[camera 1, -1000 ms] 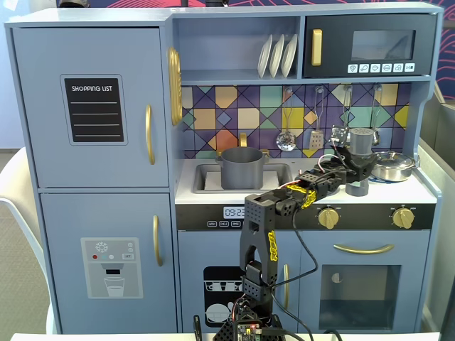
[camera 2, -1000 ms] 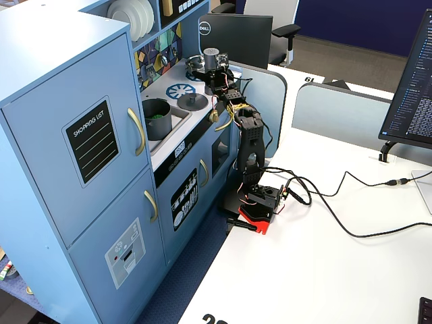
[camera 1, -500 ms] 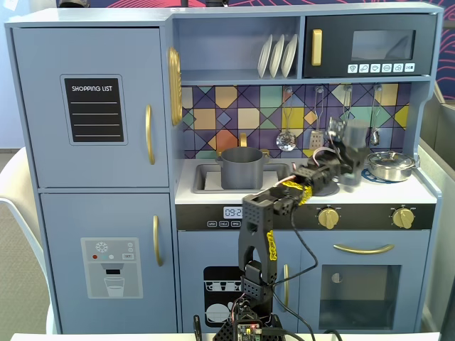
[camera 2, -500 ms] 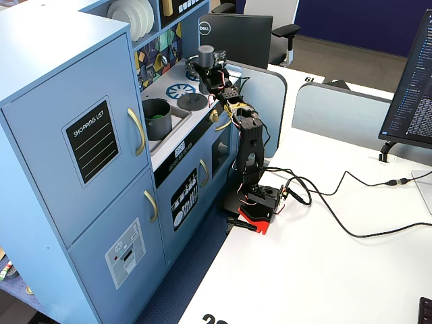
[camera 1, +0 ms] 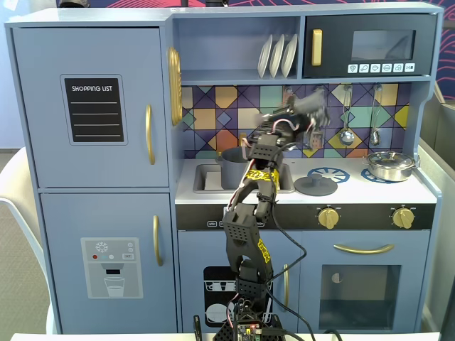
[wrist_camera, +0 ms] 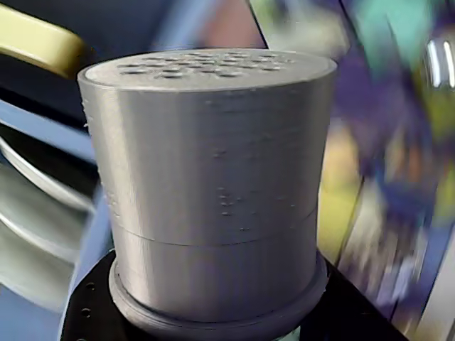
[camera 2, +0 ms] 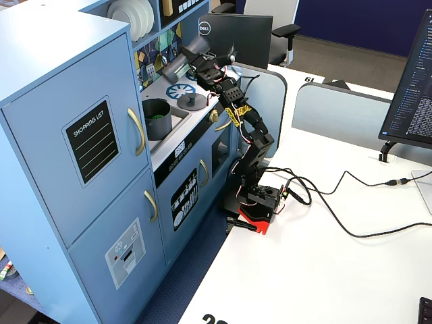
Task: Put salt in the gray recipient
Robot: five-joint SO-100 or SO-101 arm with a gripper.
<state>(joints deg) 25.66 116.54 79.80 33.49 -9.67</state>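
My gripper is shut on the grey salt shaker, which fills the wrist view with its perforated top facing away. In a fixed view the gripper is raised in front of the tiled backsplash, blurred, with the shaker in it, up and to the right of the grey pot that stands in the sink. In another fixed view the shaker and gripper are above the counter, to the right of the pot.
A grey lid lies on the left burner and a steel pot stands on the right one. Utensils hang on the backsplash. White plates stand on the shelf above. Cables cross the white table.
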